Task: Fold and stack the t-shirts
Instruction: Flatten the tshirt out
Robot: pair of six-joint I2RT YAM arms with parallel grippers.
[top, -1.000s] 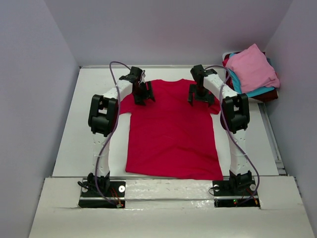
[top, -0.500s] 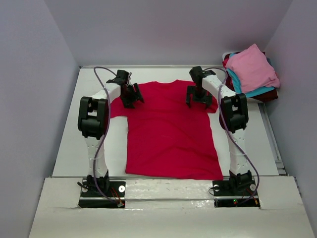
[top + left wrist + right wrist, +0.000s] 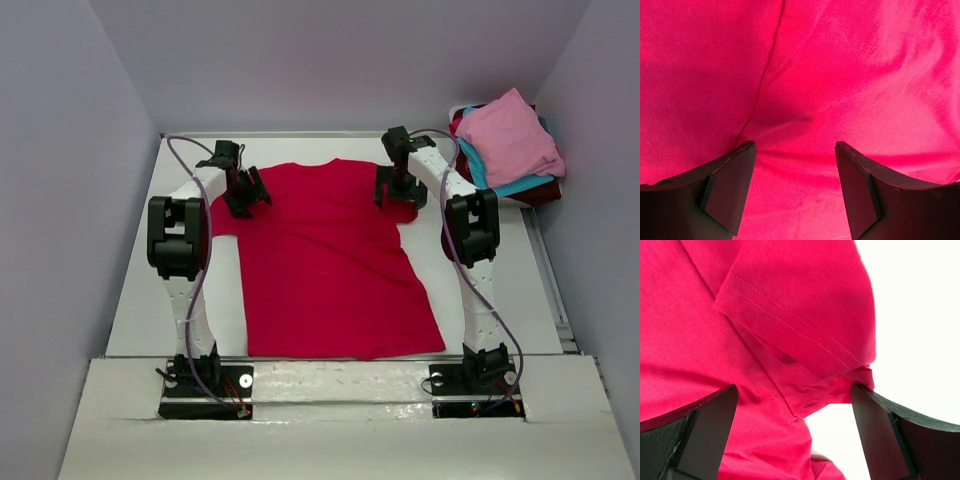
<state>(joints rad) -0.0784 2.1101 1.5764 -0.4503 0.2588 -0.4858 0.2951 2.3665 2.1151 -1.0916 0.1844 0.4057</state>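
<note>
From above, the red t-shirt (image 3: 330, 260) lies spread on the counter (image 3: 135, 290), with the other t-shirts (image 3: 510, 140) piled at far right. Left wrist view — the left gripper (image 3: 795, 165) stands spread over red cloth. Right wrist view — the right gripper (image 3: 795, 412) stands wide apart over a folded sleeve (image 3: 800, 325).
</note>
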